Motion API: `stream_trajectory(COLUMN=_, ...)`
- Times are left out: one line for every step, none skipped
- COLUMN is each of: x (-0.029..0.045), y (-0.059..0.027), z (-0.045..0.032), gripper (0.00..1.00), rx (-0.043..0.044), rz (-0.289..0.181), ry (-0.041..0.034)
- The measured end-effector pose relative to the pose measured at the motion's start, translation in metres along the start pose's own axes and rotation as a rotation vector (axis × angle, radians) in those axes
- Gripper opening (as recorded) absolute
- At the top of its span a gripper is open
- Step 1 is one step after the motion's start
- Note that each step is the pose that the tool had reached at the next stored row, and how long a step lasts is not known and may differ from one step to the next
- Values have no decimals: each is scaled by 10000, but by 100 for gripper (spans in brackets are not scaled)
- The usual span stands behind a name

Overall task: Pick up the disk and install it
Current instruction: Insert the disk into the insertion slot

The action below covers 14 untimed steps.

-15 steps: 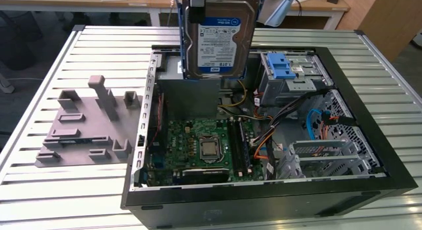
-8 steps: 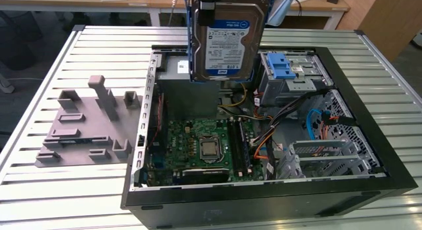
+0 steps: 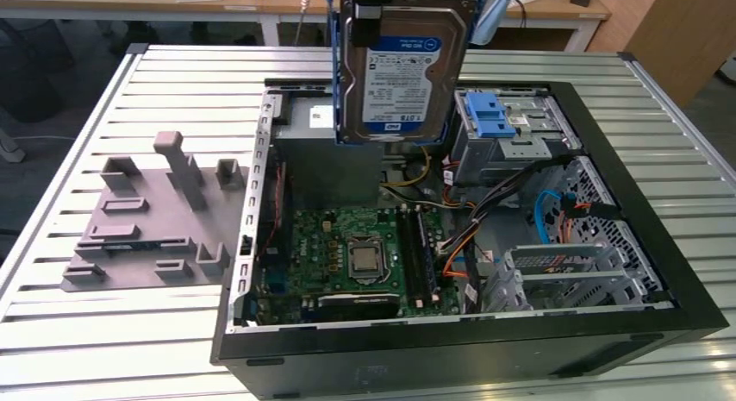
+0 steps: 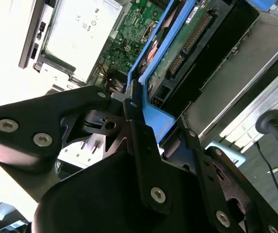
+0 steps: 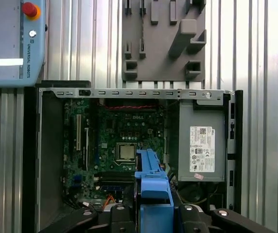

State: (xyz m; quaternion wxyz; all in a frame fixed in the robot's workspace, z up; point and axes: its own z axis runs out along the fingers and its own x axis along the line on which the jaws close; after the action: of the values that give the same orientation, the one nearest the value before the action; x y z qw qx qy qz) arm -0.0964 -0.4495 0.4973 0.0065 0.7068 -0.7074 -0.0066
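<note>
Step in hand: I read this as the carry between pick-up and install; the disk [image 3: 402, 73] is clear of every surface and not seated anywhere.
Pincer: the gripper [image 4: 156, 112] is closed on the disk; its fingers [image 4: 141, 150] pinch the blue carrier frame [image 4: 141, 58] at one end, parted by no more than the frame's thickness; the first wrist view shows that frame [image 5: 151, 179] jutting out from between the jaws.
Disk position: it hangs upright, label face toward the exterior camera, above the open computer case [image 3: 644, 323]; in the exterior view it overlaps the grey box [image 3: 316, 159] and lies just to that view's left of the drive bay [image 3: 523, 138]; I cannot judge how high above the case it hangs.
Likely seat: my guess is the drive bay, where the blue latch piece [image 3: 489, 116] lies flat on top.
What the next move calls for: in my judgement, the frame squared to the bay's rails, the connector end facing the right way, and a firm pinch so the drive cannot swing.
Risks: the cables [image 3: 552, 216] lie near the bay and could snag; the motherboard [image 3: 357, 254] is exposed beneath.
Elsewhere: the grey fixture [image 3: 150, 220] rests on the slatted table [image 3: 69, 332], well apart from the gripper.
</note>
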Motion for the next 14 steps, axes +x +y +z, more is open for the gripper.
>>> stream_trajectory(x=2, y=-5, z=1, gripper=36, rx=0, rz=0, ry=-1)
stream_trajectory(x=4, y=-10, z=2, gripper=36, rx=1, rz=0, ry=-2)
stream_trajectory(x=6, y=-17, z=3, gripper=36, rx=1, rz=0, ry=-2)
stream_trajectory(x=9, y=-20, z=4, gripper=36, rx=1, rz=0, ry=-3)
stream_trajectory(x=14, y=-23, z=4, gripper=36, rx=1, rz=-1, ry=-2)
stream_trajectory(x=17, y=-29, z=4, gripper=36, rx=1, rz=0, ry=-1)
stream_trajectory(x=21, y=-33, z=4, gripper=36, rx=0, rz=0, ry=0)
stream_trajectory(x=26, y=-36, z=5, gripper=36, rx=0, rz=0, ry=-1)
stream_trajectory(x=31, y=-39, z=5, gripper=36, rx=0, rz=0, ry=0)
stream_trajectory(x=38, y=-42, z=6, gripper=36, rx=0, rz=0, ry=0)
stream_trajectory(x=46, y=-43, z=8, gripper=36, rx=0, rz=0, ry=0)
stream_trajectory(x=54, y=-45, z=9, gripper=36, rx=0, rz=0, ry=-1)
stream_trajectory(x=63, y=-47, z=12, gripper=36, rx=0, rz=0, ry=-1)
stream_trajectory(x=77, y=-50, z=15, gripper=36, rx=0, rz=0, ry=0)
